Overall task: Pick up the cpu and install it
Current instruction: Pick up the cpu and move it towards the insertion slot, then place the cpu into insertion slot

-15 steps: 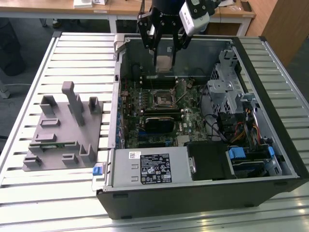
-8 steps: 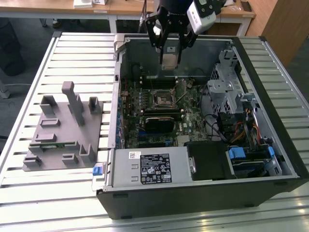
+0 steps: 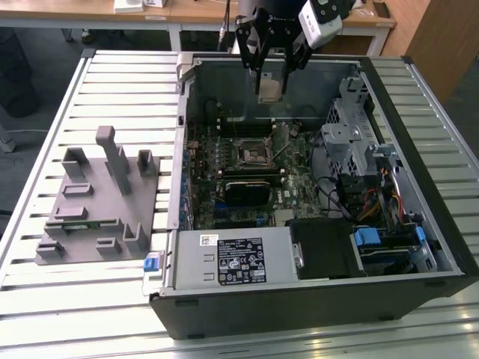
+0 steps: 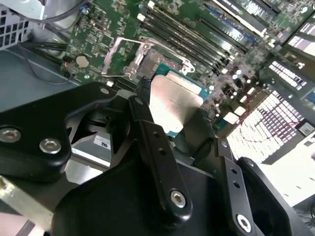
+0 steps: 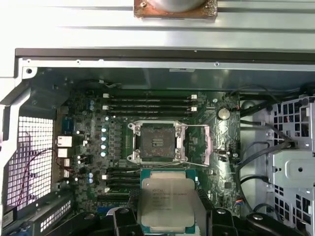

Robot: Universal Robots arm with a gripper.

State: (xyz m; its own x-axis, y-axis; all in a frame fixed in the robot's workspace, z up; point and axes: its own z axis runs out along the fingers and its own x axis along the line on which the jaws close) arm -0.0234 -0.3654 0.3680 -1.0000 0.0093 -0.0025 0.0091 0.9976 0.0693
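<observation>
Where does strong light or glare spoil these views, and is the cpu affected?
Exterior view: the table slats shine. First wrist view: the slats and the perforated case wall wash out, but the cpu is evenly lit. Second wrist view: its metal top shows only a soft sheen.

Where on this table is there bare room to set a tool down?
At the exterior view's left, bare table slats lie beyond the grey fixture plate, beside the case, and along the near edge. Inside the case it is crowded: motherboard, drive cage, cables, with the gripper holding the cpu above.
</observation>
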